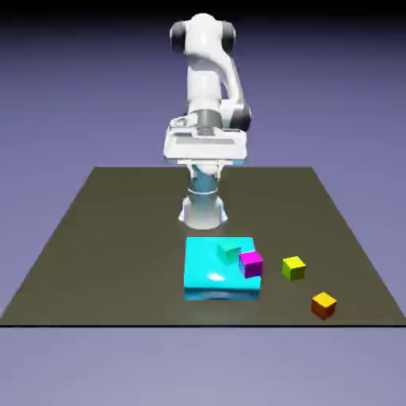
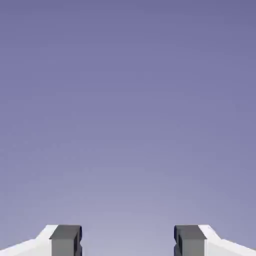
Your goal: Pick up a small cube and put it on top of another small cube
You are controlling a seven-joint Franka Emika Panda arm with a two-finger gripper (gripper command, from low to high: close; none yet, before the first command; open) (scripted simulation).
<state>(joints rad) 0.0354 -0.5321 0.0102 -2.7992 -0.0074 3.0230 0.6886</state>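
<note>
"What is being shown in the exterior view?"

"The hand (image 1: pixel 204 168) is being held high above the desk (image 1: pixel 127 254), near the robot's base, well apart from the cubes. The small yellow-green cube (image 1: pixel 293 269) is being borne by the desk, between the cyan block (image 1: pixel 211 264) and the orange cube (image 1: pixel 323 305), towards the exterior view's right."

"And the other cubes?"

"A teal cube (image 1: pixel 229 252) is being seen over the block's top. The magenta cube (image 1: pixel 250 264) is being shown at the block's edge on the exterior view's right; whether it is being carried by the block or is only being seen in front of it cannot quite be told at this size."

"How is the small yellow-green cube likely to handle?"

"Judging by its looks, something light and stiff is being dealt with, not fragile, perhaps a little slippery on its plain faces. A level grip across two opposite side faces, about mid-height, is being called for, with the hand being turned to suit its slant. If only a corner is being pinched, it could be twisted away."

"What is being given by the hand view?"

"Only backdrop is being framed between the fingertips. They are being held wide apart, and nothing is being gripped."
</note>
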